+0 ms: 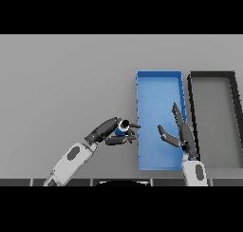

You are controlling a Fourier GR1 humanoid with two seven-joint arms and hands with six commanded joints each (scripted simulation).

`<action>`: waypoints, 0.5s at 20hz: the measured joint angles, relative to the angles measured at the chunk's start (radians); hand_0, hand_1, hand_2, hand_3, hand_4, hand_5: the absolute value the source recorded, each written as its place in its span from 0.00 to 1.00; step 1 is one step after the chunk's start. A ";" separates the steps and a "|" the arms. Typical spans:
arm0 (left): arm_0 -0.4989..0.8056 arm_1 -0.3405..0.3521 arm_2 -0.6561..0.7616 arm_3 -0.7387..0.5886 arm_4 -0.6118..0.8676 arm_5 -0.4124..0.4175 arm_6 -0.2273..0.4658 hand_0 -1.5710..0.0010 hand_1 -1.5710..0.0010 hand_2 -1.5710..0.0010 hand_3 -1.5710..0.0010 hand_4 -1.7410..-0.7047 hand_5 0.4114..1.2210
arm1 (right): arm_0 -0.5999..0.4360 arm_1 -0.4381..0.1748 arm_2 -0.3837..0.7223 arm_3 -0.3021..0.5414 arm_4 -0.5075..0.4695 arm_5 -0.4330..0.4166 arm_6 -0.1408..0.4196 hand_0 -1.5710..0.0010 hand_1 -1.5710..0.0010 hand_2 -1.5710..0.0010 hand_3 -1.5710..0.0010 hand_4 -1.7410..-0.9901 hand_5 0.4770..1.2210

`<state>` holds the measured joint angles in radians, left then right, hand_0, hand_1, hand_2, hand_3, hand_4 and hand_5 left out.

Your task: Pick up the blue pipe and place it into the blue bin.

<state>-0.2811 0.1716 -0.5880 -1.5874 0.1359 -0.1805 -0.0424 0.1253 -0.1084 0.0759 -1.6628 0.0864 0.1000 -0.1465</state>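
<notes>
Left hand (114,131) grasps the pipe (121,128) at the bin (159,81) wall, mid-frame; an early release drops it outside. Right hand (182,136) hangs released.

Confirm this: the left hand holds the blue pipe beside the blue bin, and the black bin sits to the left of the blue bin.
Not quite. In the head view the black bin sits to the right of the blue bin. The rest stands: the left hand holds the blue pipe beside the blue bin.

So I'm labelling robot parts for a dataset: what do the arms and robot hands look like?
Both arms have white forearm shells; the left arm bears a grey oval patch and the right arm a smaller grey one. Each ends in a dark grey wrist and a dark robot hand, left and right, with slim pointed fingers. No cables show.
</notes>
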 measured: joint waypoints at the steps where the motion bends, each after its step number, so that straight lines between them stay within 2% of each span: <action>1: -0.006 0.002 0.008 -0.006 0.008 -0.002 -0.001 0.00 0.00 0.00 0.08 0.01 1.00 | -0.001 -0.005 -0.003 -0.009 -0.017 0.014 -0.016 1.00 1.00 1.00 1.00 0.73 0.18; 3: 0.003 -0.002 0.002 -0.001 0.005 -0.005 -0.002 0.00 0.00 0.00 0.08 0.01 1.00 | -0.009 -0.021 -0.012 -0.047 -0.113 0.088 -0.017 1.00 1.00 1.00 1.00 0.72 0.16; 6: -0.008 0.003 0.014 0.003 0.010 -0.011 -0.003 0.00 0.00 0.00 0.08 0.01 1.00 | -0.045 -0.101 -0.006 -0.159 -0.253 0.206 0.070 1.00 1.00 1.00 1.00 0.68 0.10; 7: -0.009 0.013 0.017 -0.005 0.010 -0.019 -0.006 0.00 0.00 0.00 0.08 0.01 1.00 | -0.072 -0.133 -0.010 -0.169 -0.295 0.237 0.116 1.00 1.00 1.00 1.00 0.65 0.07; 10: -0.010 -0.007 0.012 0.007 0.002 -0.014 0.014 0.00 0.00 0.00 0.08 0.01 1.00 | -0.119 -0.203 0.033 -0.265 -0.342 0.309 0.184 1.00 1.00 1.00 1.00 0.61 0.06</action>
<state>-0.2912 0.1649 -0.5764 -1.5804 0.1375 -0.1950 -0.0279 0.0061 -0.3112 0.1093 -1.9283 -0.2552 0.4088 0.0377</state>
